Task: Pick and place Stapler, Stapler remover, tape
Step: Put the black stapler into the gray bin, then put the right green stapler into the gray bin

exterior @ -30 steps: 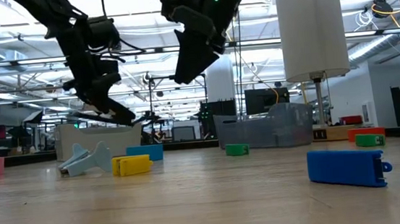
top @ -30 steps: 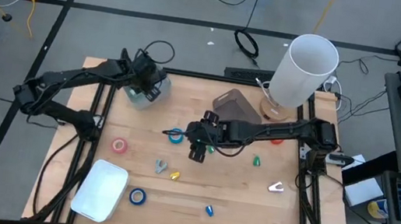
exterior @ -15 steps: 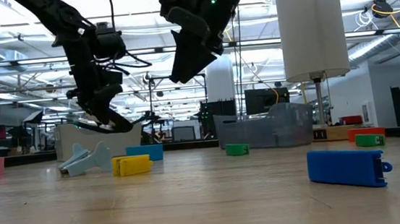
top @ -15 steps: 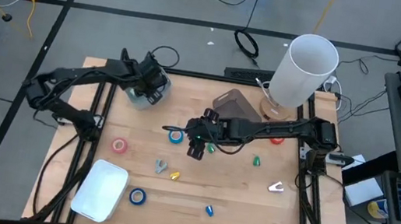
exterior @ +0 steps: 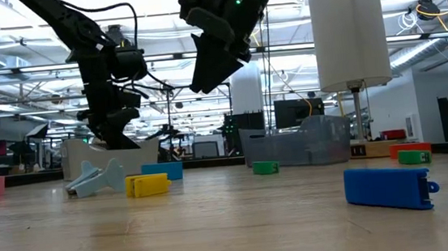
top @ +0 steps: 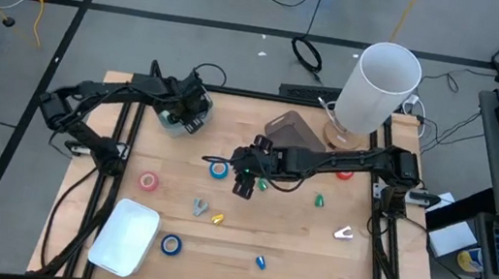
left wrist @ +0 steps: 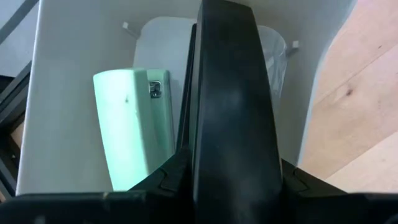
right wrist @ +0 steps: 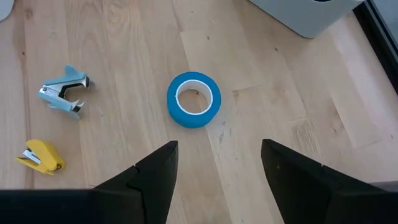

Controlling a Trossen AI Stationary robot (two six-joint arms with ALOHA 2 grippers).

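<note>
A wooden table point(top: 293, 244) is observed with two dark arms over it. A tall white cylinder point(top: 379, 84) stands at the far right corner, and a white bin point(top: 125, 237) lies at the near left. A second pale bin point(left wrist: 74, 74) sits at the far left; the left gripper point(top: 185, 111) is positioned above it, and a mint-green stapler point(left wrist: 127, 124) is seen lying inside, beside the gripper. Whether the gripper's fingers are apart or together, and whether anything is clamped between them, cannot be told. The right gripper point(right wrist: 214, 165) hangs over the middle of the table with its fingers apart and empty, directly above a blue tape roll point(right wrist: 193, 99), a small ring with an open white-lined centre, lying flat on the wood. A pink tape roll point(top: 148, 181) lies to the left and another blue roll point(top: 172, 244) at the near edge, just beside the white bin. A pale blue staple remover point(right wrist: 62, 90) and a small yellow stapler point(right wrist: 40, 155) lie close together. A blue stapler point(exterior: 388, 188) rests nearer.
</note>
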